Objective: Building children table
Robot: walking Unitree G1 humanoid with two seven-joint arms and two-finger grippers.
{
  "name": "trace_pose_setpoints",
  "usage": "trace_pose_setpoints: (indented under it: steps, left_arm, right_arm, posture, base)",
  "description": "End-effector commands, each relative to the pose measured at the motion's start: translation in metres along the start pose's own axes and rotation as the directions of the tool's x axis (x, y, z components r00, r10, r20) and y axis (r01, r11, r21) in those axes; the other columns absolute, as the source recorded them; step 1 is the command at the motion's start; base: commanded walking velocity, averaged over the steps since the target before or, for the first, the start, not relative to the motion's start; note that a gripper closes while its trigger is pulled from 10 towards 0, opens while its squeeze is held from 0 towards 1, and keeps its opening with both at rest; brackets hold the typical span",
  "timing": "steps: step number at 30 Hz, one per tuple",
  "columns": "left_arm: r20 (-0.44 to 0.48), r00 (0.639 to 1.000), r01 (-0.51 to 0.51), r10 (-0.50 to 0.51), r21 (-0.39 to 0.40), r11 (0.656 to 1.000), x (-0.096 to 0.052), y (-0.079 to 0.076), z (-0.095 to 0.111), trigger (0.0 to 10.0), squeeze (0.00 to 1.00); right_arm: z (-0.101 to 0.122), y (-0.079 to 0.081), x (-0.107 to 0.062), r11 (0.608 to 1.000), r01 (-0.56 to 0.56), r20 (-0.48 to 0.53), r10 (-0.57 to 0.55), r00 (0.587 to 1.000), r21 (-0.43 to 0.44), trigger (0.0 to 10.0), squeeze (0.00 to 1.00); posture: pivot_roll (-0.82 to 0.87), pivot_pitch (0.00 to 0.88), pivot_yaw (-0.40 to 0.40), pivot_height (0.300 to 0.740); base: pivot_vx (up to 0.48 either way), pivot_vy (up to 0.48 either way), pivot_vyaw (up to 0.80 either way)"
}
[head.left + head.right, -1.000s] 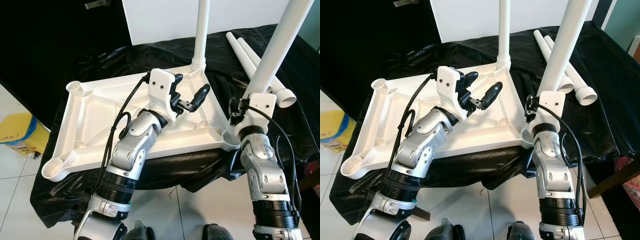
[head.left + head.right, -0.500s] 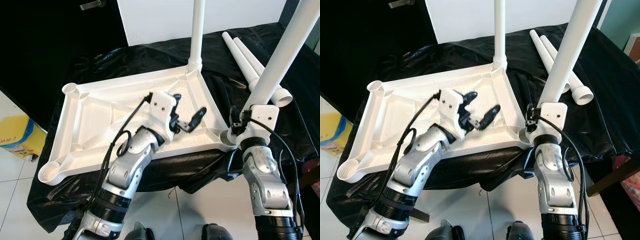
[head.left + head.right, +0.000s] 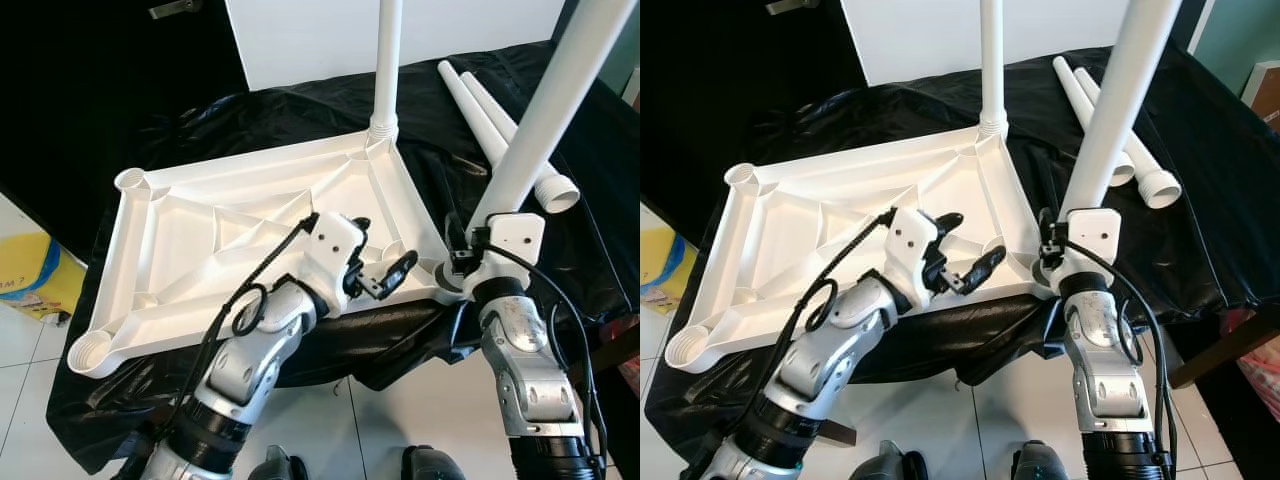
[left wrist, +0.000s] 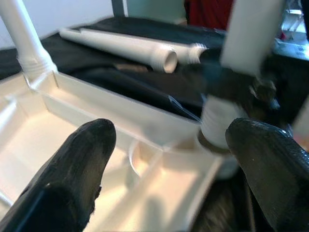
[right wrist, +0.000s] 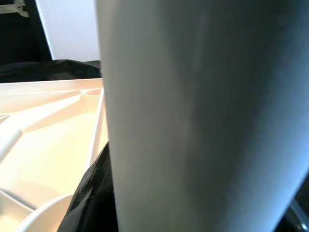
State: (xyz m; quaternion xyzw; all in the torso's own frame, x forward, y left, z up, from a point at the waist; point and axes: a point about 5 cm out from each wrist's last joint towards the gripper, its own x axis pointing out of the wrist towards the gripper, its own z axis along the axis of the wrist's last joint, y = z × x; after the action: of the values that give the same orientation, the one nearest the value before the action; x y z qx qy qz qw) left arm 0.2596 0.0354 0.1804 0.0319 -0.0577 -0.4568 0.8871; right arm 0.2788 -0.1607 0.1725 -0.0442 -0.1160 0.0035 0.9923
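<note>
Tabletop (image 3: pixel 200 240) lay upside down on black cloth (image 3: pixel 300 110), 1 leg already standing at its far corner. Right gripper (image 3: pixel 468 262) gripped leg (image 3: pixel 545 110) at the near-right socket; left gripper (image 3: pixel 385 272) hovered beside, fingers spread, empty. Best kept plumb over the socket while seating.

An upturned tabletop (image 3: pixel 200 240) lay on the bench (image 3: pixel 300 110), one leg (image 3: pixel 385 60) standing in its far right corner. Two loose legs (image 3: pixel 500 130) lay behind, right. The right gripper (image 3: pixel 470 255) held another leg (image 3: pixel 545 110) at the near right corner.
</note>
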Motion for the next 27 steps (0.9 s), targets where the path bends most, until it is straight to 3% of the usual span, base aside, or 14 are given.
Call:
trace_pose_setpoints:
  steps: [1,10,20,27]
  left_arm:
    - [-0.033,0.965,0.262,-0.262,-0.007,0.965,-0.006,-0.018,-0.005,10.0,0.0]
    - [-0.105,0.947,0.304,-0.304,-0.01,0.953,-0.014,-0.021,-0.013,10.0,0.0]
    - [-0.118,0.941,0.316,-0.316,-0.022,0.949,-0.017,-0.024,-0.012,10.0,0.0]
    - [-0.127,0.931,0.342,-0.342,-0.02,0.939,-0.015,-0.018,-0.006,10.0,0.0]
  right_arm:
    - [-0.01,0.005,-0.004,0.999,-0.038,-0.04,0.038,0.998,0.001,10.0,0.0]
    - [-0.012,0.008,-0.007,0.997,-0.073,-0.035,0.073,0.997,0.005,10.0,0.0]
    - [-0.017,0.008,-0.009,0.996,-0.092,-0.035,0.092,0.995,-0.001,10.0,0.0]
    - [-0.019,0.007,-0.008,0.988,-0.153,-0.032,0.153,0.988,-0.014,10.0,0.0]
  posture:
    - [-0.14,0.113,0.09,0.74]
    - [-0.14,0.117,0.091,0.74]
    - [-0.14,0.114,0.091,0.74]
    - [-0.12,0.167,0.098,0.74]
  base:
    - [0.0,0.0,0.0]
    - [0.0,0.0,0.0]
    - [0.0,0.0,0.0]
    - [0.0,0.0,0.0]
